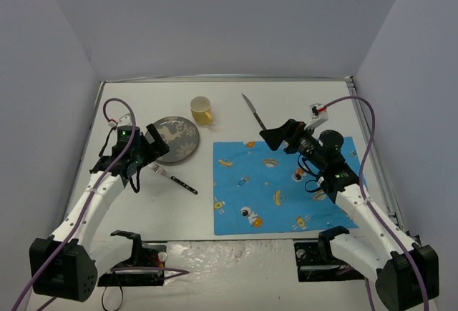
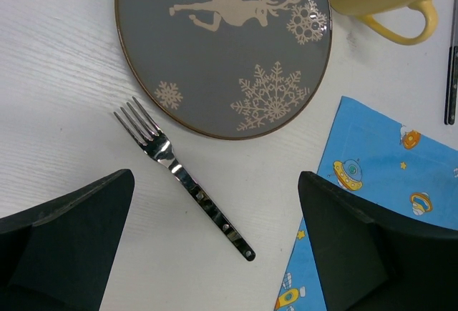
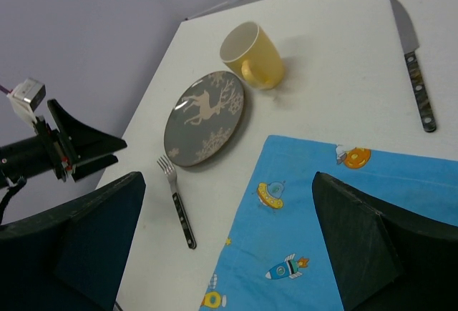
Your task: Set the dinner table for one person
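The white worktop (image 1: 286, 100) fills the floor of a grey-walled enclosure, with both arm bases at its 6 o'clock edge.

Seen from above, a grey plate (image 1: 175, 139) with a reindeer and snowflake pattern lies at about 10 o'clock from the centre. A yellow mug (image 1: 202, 111) stands just off the plate's rim at 1 o'clock, close to it but apart. A fork (image 1: 174, 178) lies on the bare surface at the plate's 6 o'clock. Its tines point toward 10 o'clock and stop just short of the rim. A knife (image 1: 253, 112) lies near 12 o'clock, with the blade tip toward 11 and the dark handle toward 5. A blue cartoon-print placemat (image 1: 283, 189) lies flat at about 4 o'clock, with nothing on it.

The left end effector (image 2: 215, 204) hangs over the fork, its jaws spread wide and gripping nothing. The right end effector (image 3: 227, 204) hangs over the placemat's far edge. Its jaws are also spread wide and hold nothing.
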Action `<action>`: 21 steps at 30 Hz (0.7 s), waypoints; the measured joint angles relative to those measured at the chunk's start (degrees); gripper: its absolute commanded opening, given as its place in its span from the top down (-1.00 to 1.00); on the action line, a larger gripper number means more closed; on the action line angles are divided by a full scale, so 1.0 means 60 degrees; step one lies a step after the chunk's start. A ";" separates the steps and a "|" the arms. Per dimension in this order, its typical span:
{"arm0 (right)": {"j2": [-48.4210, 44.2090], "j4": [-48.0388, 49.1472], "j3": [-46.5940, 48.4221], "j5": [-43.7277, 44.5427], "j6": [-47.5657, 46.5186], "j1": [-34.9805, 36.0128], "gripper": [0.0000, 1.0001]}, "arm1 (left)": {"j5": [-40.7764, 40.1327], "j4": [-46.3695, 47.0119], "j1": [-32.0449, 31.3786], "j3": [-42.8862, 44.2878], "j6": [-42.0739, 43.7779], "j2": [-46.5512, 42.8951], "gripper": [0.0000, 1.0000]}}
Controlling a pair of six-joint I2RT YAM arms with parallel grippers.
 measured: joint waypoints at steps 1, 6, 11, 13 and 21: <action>0.0116 0.0000 0.0000 0.0006 -0.0071 0.0143 -1.00 | 0.0000 0.0024 0.0098 0.0015 0.0006 0.0080 -0.93; 0.0367 -0.0010 0.0000 -0.0036 -0.0320 0.0570 -1.00 | 0.0456 0.0364 0.1099 0.0109 0.0012 0.0946 -0.84; 0.0368 0.0478 -0.0159 -0.0300 -0.0511 0.0663 -1.00 | 0.1647 0.1545 0.2804 0.0079 -0.0029 0.2149 -0.72; 0.0366 0.0687 -0.0336 -0.0420 -0.0539 0.0671 -1.00 | 0.2163 0.2251 0.3252 -0.0004 -0.0108 0.2564 -0.71; 0.0379 0.1067 -0.0557 -0.0935 -0.0649 0.0722 -1.00 | 0.3840 0.5085 0.3813 -0.0706 -0.0463 0.3943 -0.64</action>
